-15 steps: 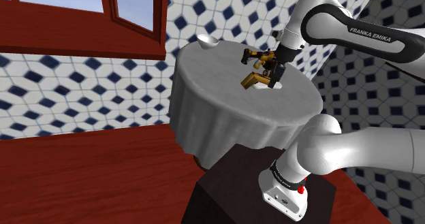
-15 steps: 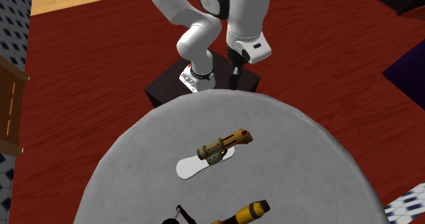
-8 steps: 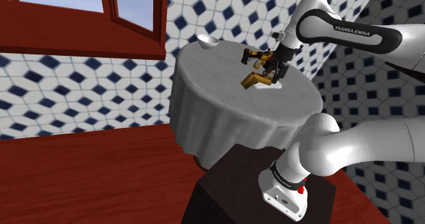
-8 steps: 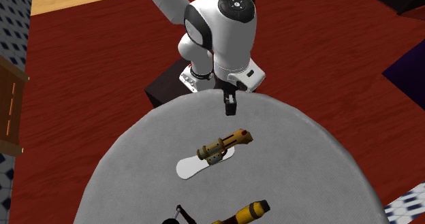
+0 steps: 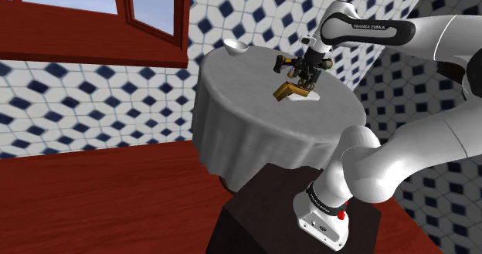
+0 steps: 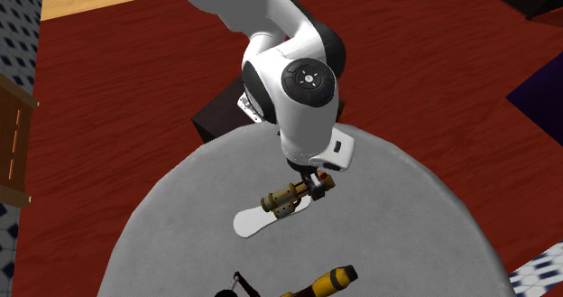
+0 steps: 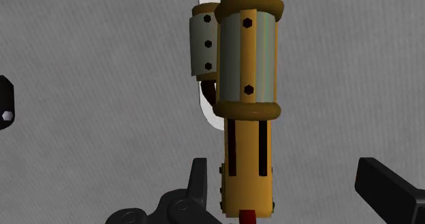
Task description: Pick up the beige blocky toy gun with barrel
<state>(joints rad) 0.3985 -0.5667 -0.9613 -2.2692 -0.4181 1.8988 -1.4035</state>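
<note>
The toy gun (image 6: 285,197) lies on its side near the middle of the round table, resting on a flat white piece (image 6: 253,220). It has a tan-yellow blocky body and a grey-green barrel with yellow rings (image 7: 248,59). In the shoulder view the toy gun (image 5: 286,92) sits just below my gripper (image 5: 307,77). My gripper (image 6: 316,186) hovers over the gun's right end in the second exterior view. In the wrist view the gripper (image 7: 289,188) is open; its fingers (image 7: 198,180) stand on either side of the gun's blocky end without touching it.
The table (image 5: 263,129) wears a grey cloth that hangs over its rim. A second yellow-and-black toy (image 6: 329,281) lies farther from the stand, with a thin black part (image 6: 237,282) beside it. A white bowl (image 5: 235,46) stands at the table's far left edge in the shoulder view.
The arm has swung in over the table and come down. The gripper went from the table's near edge to just above the gun's end. The gun has not moved.
</note>
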